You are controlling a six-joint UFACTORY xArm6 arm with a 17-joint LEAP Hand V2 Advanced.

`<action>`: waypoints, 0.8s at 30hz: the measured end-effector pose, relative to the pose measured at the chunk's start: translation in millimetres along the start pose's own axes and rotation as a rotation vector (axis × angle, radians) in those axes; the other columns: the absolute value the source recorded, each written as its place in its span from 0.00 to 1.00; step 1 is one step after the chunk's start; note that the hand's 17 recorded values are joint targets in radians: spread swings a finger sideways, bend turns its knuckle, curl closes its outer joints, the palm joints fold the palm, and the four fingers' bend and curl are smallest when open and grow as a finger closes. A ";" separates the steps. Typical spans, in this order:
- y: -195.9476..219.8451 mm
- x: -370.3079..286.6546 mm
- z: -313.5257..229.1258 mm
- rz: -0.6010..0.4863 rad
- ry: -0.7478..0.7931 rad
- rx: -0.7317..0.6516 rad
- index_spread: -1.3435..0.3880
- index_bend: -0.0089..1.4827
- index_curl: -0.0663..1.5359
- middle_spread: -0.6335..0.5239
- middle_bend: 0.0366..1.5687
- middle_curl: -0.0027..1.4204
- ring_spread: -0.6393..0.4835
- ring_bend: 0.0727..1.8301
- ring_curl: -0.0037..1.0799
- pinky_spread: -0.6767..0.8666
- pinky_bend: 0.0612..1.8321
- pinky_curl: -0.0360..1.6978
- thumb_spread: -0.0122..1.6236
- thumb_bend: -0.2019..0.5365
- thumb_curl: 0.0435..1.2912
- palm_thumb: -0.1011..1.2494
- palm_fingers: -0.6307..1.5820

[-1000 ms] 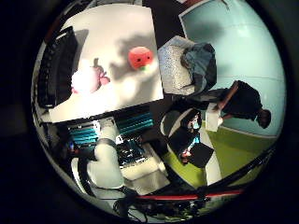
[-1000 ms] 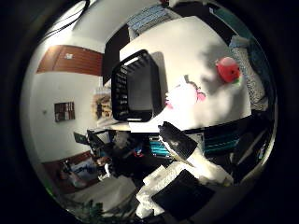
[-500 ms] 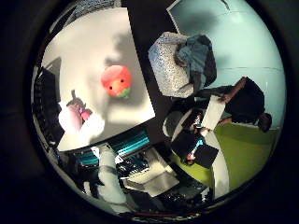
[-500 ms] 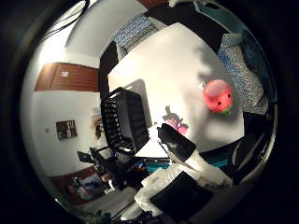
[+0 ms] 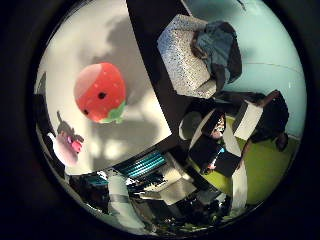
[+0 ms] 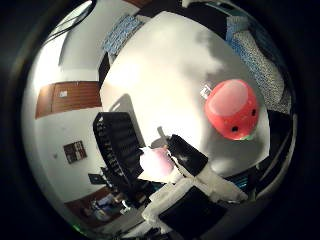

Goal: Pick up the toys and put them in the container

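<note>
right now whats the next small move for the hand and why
Probably lower toward the strawberry toy. It lies free on the white table, apart from the pink toy and the black container, and nothing is held yet.

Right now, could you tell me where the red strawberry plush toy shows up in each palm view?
Little finger side view: red strawberry plush toy on the white table, near the pink plush toy.
Thumb side view: it lies near the table's edge.
Shared landmark: the pink plush toy.
</note>
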State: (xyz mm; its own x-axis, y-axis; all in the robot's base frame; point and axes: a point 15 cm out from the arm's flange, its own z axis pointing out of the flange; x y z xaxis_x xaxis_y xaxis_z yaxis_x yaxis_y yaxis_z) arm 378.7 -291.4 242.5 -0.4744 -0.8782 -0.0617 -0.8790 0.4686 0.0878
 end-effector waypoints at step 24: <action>23.2 8.9 99.7 0.023 -0.019 -0.161 0.62 0.11 0.21 0.52 0.16 0.24 0.69 0.21 0.26 0.72 0.22 0.19 0.71 0.26 0.22 0.50 0.46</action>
State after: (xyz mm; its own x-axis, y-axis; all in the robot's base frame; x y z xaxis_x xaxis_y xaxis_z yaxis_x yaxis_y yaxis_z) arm 349.3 -278.8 144.8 -0.4963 -0.8648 -0.0767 -0.8496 0.4657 0.2476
